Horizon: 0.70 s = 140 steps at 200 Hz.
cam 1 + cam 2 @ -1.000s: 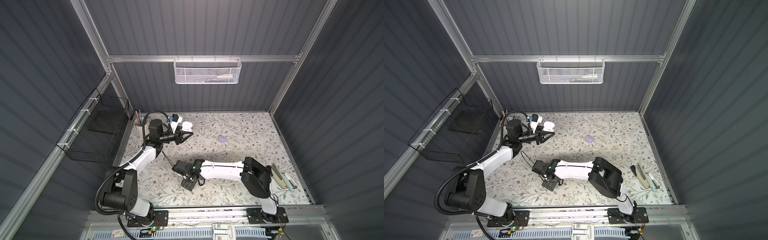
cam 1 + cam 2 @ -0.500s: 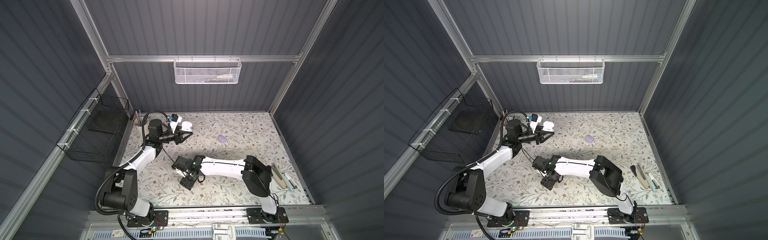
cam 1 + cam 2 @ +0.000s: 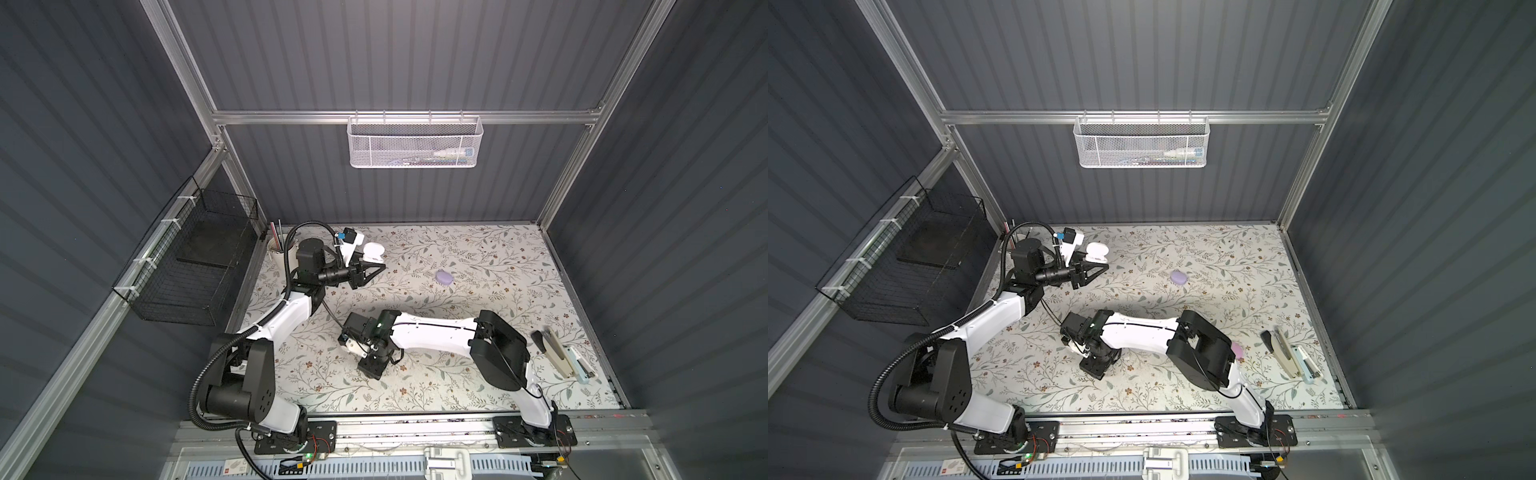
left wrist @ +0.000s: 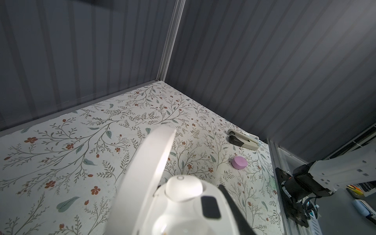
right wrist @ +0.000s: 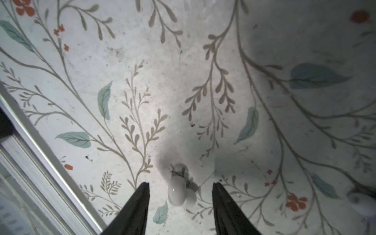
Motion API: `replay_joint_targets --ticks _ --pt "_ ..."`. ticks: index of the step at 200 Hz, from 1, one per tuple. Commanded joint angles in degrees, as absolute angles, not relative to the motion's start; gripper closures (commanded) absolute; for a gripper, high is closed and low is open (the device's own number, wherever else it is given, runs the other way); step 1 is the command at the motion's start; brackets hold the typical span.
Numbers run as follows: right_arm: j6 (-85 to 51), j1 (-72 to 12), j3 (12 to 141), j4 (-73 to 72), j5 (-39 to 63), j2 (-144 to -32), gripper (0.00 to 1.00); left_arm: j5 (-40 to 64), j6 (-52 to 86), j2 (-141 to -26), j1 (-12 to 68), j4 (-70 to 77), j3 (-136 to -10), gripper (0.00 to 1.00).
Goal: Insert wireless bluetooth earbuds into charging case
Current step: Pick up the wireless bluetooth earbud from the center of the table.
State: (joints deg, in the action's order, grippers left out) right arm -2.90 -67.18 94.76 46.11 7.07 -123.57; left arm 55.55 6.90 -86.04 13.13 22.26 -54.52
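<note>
**A:** How far along is it?

**B:** Partway through the white set, I'd judge. At the far left, the left gripper (image 3: 371,266) is pinching the white case (image 4: 183,211) with its lid up. The seated earbud (image 4: 184,188) is already in it, and the socket beside it looks empty.

**A:** Where's the other one?

**B:** The loose earbud (image 5: 177,193) lies on the flowered table cover (image 5: 81,61), left of middle and toward the near side. It's right under the right gripper (image 5: 181,184), whose fingers are spread either side of it and touch nothing I can see.

**A:** Which way does it point?

**B:** It's egg-shaped, and its long axis runs about square to the line between the two fingers, so they'd close on its narrow width. A smaller rounded part sticks out on one side, probably the ear tip. In both top views the gripper hides it, so I can't tell its heading across the table.

**A:** What's left?

**B:** Pinch it, carry it to the case and seat it. The lavender case (image 3: 444,277), far of middle, and the pink case (image 3: 1237,350), at the right, lie shut, so I can't see what's inside them.
</note>
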Motion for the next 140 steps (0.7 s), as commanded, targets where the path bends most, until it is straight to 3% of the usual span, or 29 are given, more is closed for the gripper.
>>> replay_joint_targets --ticks 1,140 --pt "-1.8 -67.2 96.2 49.1 6.4 -124.0 0.48 56.9 7.2 -84.8 12.7 22.3 -54.9 0.73" --pt "-1.4 -67.7 95.0 48.8 4.7 -124.9 0.58 57.0 7.7 -86.6 12.7 22.5 -55.9 0.73"
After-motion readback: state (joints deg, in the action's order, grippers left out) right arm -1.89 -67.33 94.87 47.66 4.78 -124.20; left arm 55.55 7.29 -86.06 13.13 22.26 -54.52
